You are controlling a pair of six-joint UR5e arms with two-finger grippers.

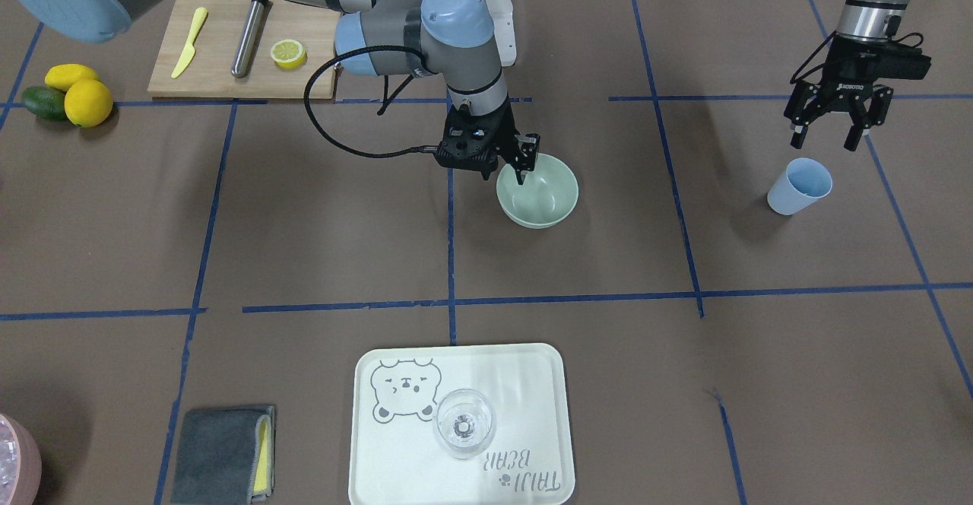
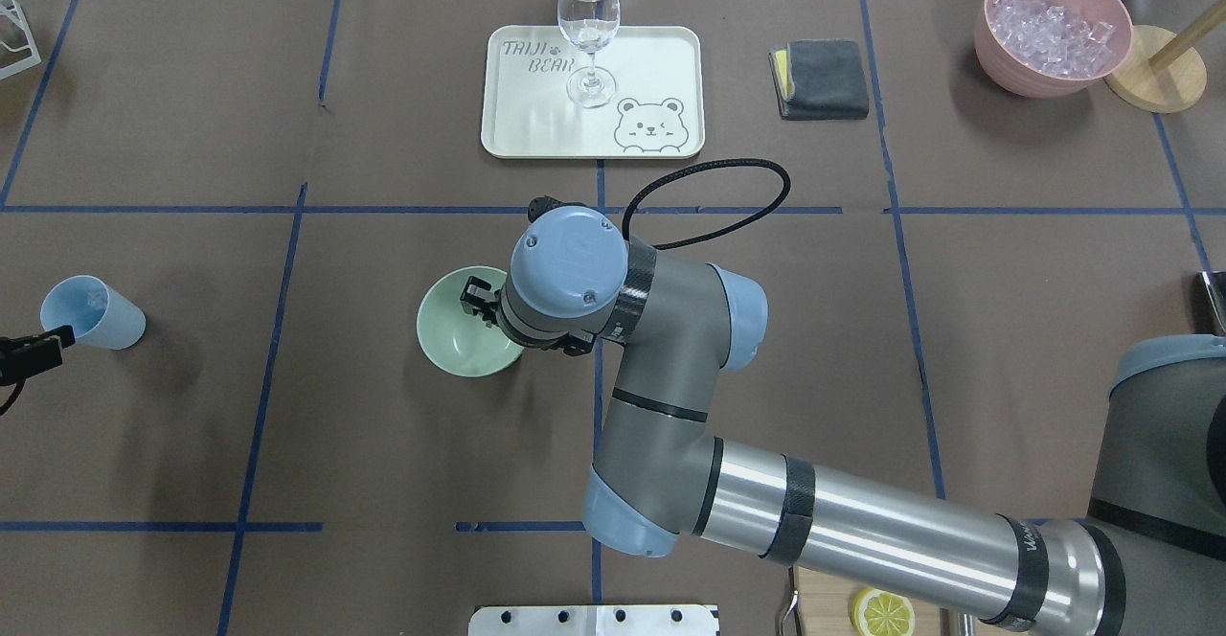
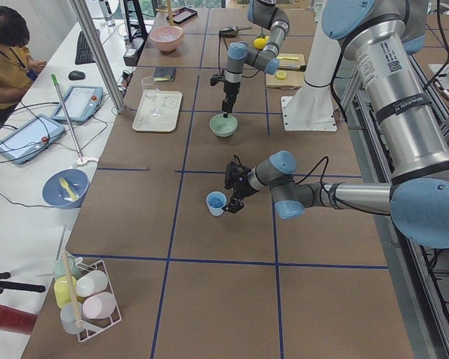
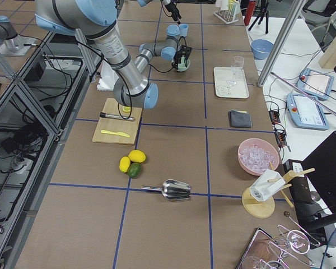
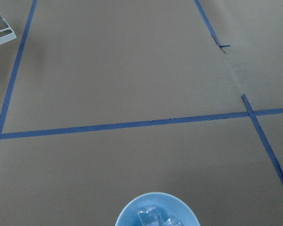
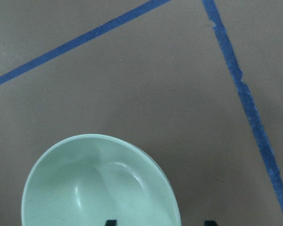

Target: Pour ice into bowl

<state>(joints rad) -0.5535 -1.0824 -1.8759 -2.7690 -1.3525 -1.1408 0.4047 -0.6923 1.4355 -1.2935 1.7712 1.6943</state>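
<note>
Ice [image 5: 153, 217]: small, clear, glassy cubes

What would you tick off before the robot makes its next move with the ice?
1. Ice is in the blue cup: ok, clear cubes show inside.
2. Cup standing upright on the table: ok.
3. Left gripper ready to grasp: ok, jaws open, not yet around the cup.
4. Bowl upright and empty: ok.
5. Bowl held steady: not ok, the right gripper has its jaws astride the rim but apart.
</note>
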